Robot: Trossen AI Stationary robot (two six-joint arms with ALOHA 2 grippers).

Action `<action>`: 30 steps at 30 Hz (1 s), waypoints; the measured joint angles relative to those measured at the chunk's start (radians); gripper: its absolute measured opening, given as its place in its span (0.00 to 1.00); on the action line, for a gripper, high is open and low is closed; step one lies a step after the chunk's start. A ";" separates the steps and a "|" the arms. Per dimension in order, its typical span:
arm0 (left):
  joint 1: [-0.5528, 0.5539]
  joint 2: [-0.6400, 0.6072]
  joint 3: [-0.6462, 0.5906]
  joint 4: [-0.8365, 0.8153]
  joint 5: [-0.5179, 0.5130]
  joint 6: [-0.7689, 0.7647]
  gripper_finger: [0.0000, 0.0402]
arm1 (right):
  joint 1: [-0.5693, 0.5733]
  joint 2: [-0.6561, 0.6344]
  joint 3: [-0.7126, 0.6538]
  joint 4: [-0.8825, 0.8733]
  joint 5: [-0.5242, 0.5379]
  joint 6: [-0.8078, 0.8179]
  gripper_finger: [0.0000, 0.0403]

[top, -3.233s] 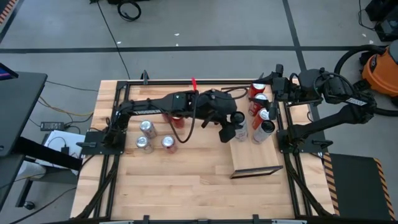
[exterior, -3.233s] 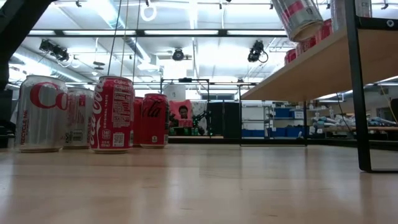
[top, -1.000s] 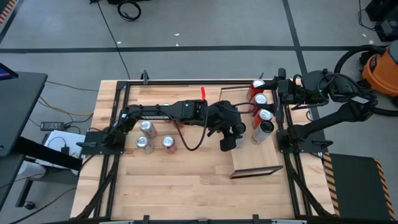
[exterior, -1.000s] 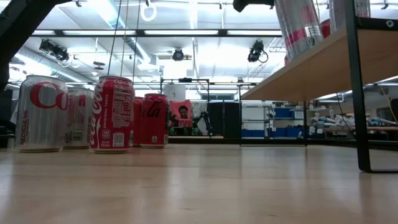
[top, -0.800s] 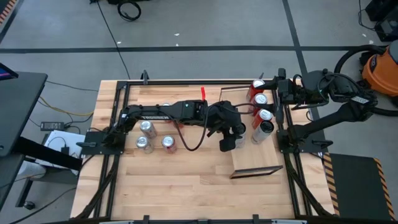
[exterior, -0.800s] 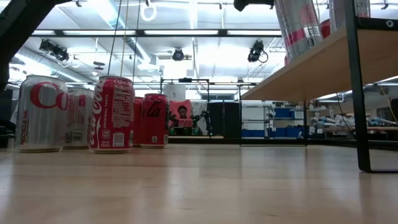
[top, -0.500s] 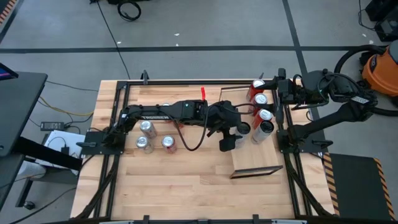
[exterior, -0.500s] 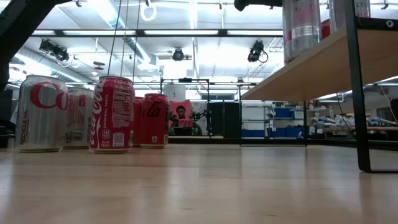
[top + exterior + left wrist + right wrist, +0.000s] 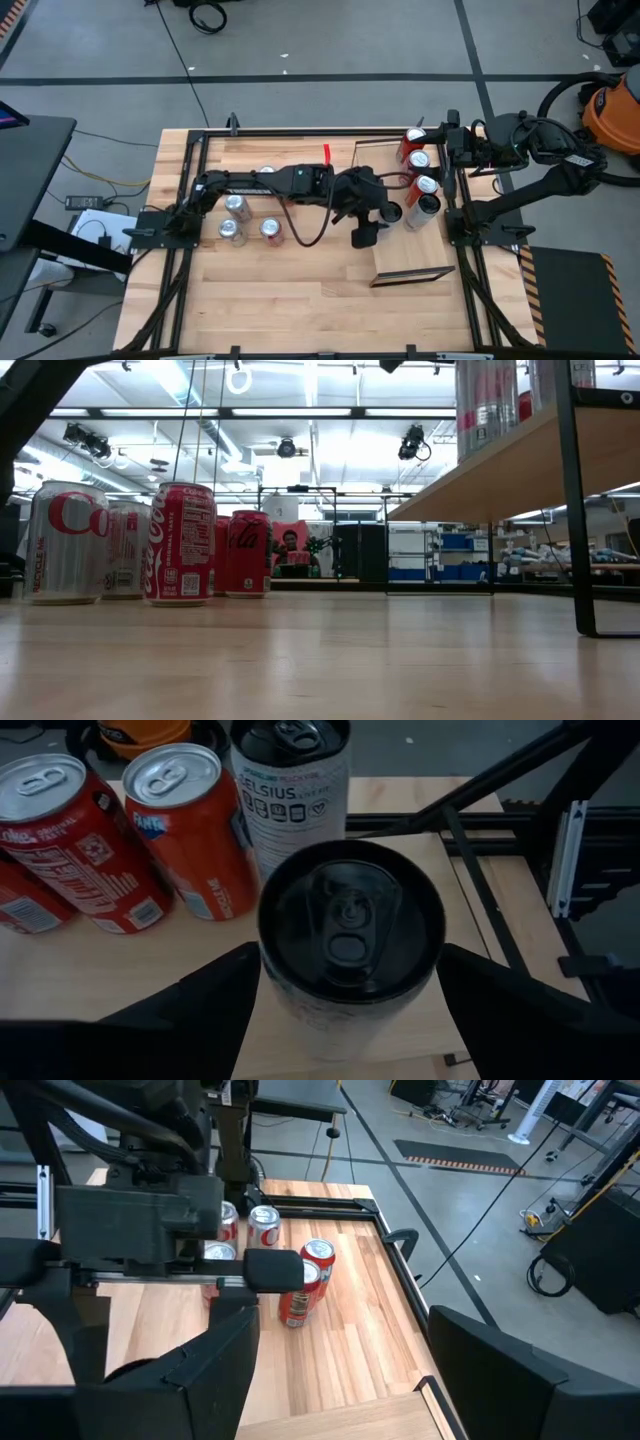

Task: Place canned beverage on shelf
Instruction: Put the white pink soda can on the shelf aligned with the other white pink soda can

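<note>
A can with a black top (image 9: 350, 935) stands upright on the shelf (image 9: 410, 255), a raised light-wood board at the table's right. My left gripper (image 9: 350, 970) is open; its two fingers stand close on either side of the can, and I cannot tell whether they touch it. In the high view my left gripper (image 9: 372, 222) reaches the shelf's left edge next to this can (image 9: 390, 211). The low view shows the can (image 9: 485, 400) upright on the shelf board (image 9: 500, 470). My right gripper (image 9: 345, 1330) waits open at the far right, with nothing between its fingers.
Behind the black-topped can on the shelf stand a white can (image 9: 290, 790), an orange can (image 9: 195, 830) and a red can (image 9: 70, 840). Several red and silver cans (image 9: 240, 218) stand on the tabletop's left half. Black rails (image 9: 460, 250) frame the table.
The can on the shelf stood tilted a second ago; it has come upright and rests on the shelf board. My left gripper has stayed beside it.
</note>
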 joint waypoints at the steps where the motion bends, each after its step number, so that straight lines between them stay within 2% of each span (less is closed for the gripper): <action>1: -0.002 0.000 0.000 0.000 0.000 0.001 0.79 | 0.000 0.000 0.000 0.000 0.000 0.000 0.74; 5: -0.006 0.000 0.000 0.001 -0.006 0.027 0.79 | 0.000 0.000 0.000 0.000 0.000 0.000 0.74; 12: -0.027 0.000 -0.001 0.056 -0.105 0.139 0.79 | 0.000 0.000 0.000 -0.004 -0.001 0.006 0.74; 23: -0.046 -0.002 -0.001 0.109 -0.109 0.183 0.79 | 0.000 0.000 0.000 -0.006 -0.002 0.007 0.74; 30: -0.090 -0.029 0.006 0.133 -0.237 0.271 0.79 | 0.000 0.000 0.000 -0.006 -0.003 0.008 0.74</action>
